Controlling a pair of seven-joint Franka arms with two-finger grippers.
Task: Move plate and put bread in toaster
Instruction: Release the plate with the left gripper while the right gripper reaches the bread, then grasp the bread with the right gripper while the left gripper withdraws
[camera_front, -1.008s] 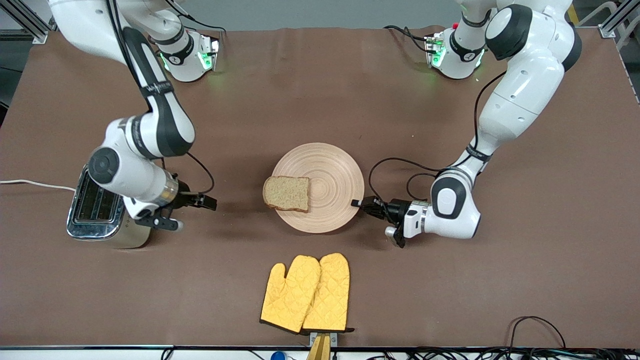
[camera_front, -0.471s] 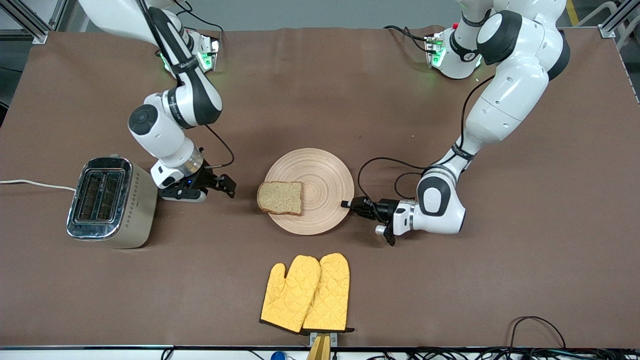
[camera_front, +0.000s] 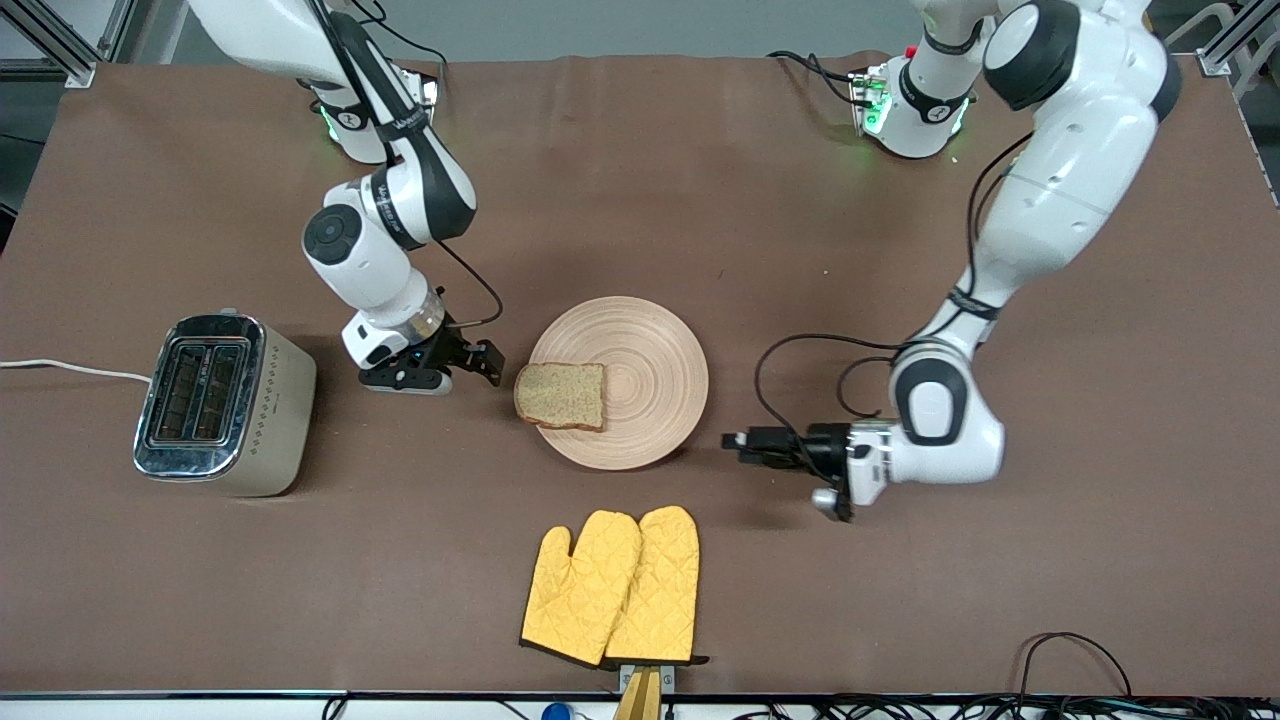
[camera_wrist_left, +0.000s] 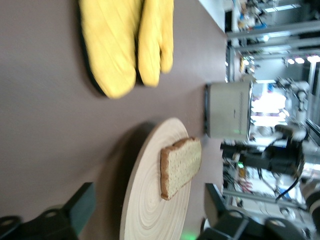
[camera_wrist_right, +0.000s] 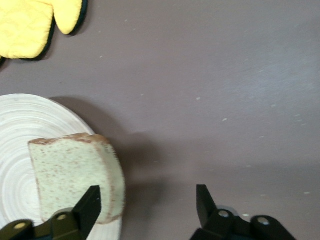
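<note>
Now | right gripper (camera_front: 490, 357) spread beside bread (camera_front: 561, 396) | left gripper (camera_front: 738, 441) spread, clear of plate (camera_front: 640, 345) | risk: fingers shove overhanging slice off

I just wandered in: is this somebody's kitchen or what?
Probably a robot lab staged as a kitchen: a toaster, bread on a plate and oven mitts, with cables along the table's edge.
</note>
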